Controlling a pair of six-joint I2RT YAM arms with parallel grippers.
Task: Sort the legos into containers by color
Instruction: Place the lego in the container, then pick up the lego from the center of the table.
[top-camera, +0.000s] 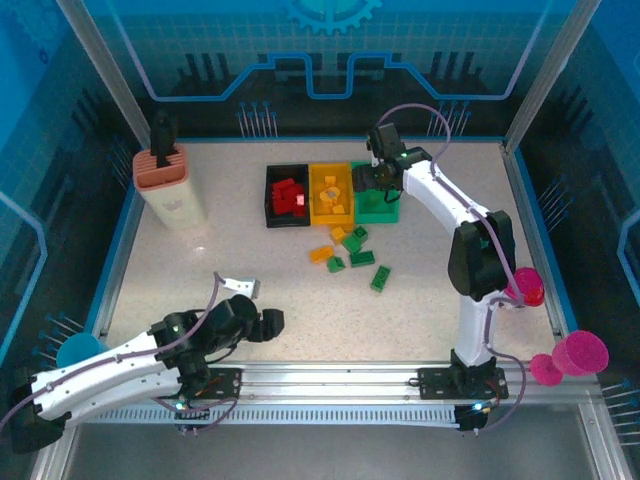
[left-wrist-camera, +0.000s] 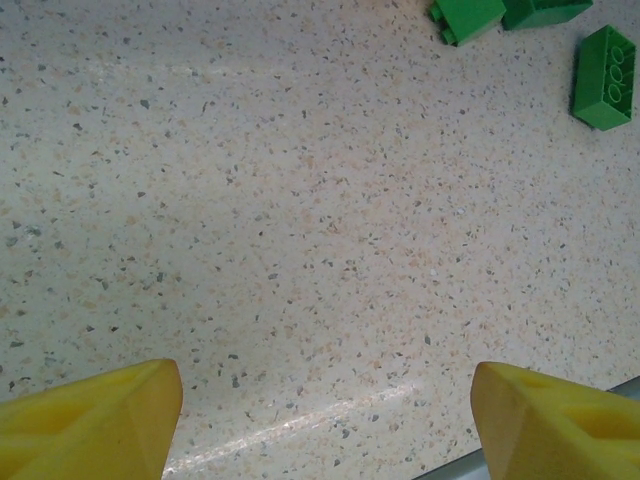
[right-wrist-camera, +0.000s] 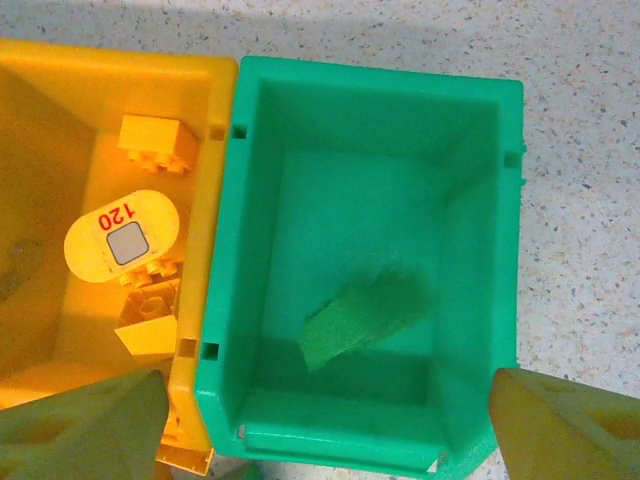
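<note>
A: Found the legos (top-camera: 362, 257) where?
B: Split up. Saw red ones (top-camera: 288, 195) heaped in the black bin (top-camera: 268, 200), yellow-orange ones (right-wrist-camera: 155, 145) in the yellow-orange bin (right-wrist-camera: 100, 62), plus a loose cluster on the speckled table (top-camera: 200, 260) just in front of that row: a couple orange, several green.
A: And in the green bin (right-wrist-camera: 380, 85)?
B: Spotted one green brick (right-wrist-camera: 365, 320), blurred; could not tell whether settled flat on the floor or tilted.
A: Grippers?
B: Saw the right gripper (right-wrist-camera: 325, 410) above the green bin, fingers spread wide, pinching nothing. Saw the left gripper (left-wrist-camera: 325, 400) low over bare table near the near edge, likewise spread and empty, with green bricks (left-wrist-camera: 603, 65) well apart at the far corner of its view.
A: Judged hard to handle?
B: Hardly. Looked like rigid moulded plastic, glossy, square-edged, studded on top; probably very light and in no way fragile. Seemed slick on the flat sides, though, and likely to skid on that smooth tabletop if nudged.
A: Best taken where?
B: Across the two long flat walls, midway along, straddling the narrow width; never over the studs or by a corner. Called for a wrist turn first on the skewed ones.
</note>
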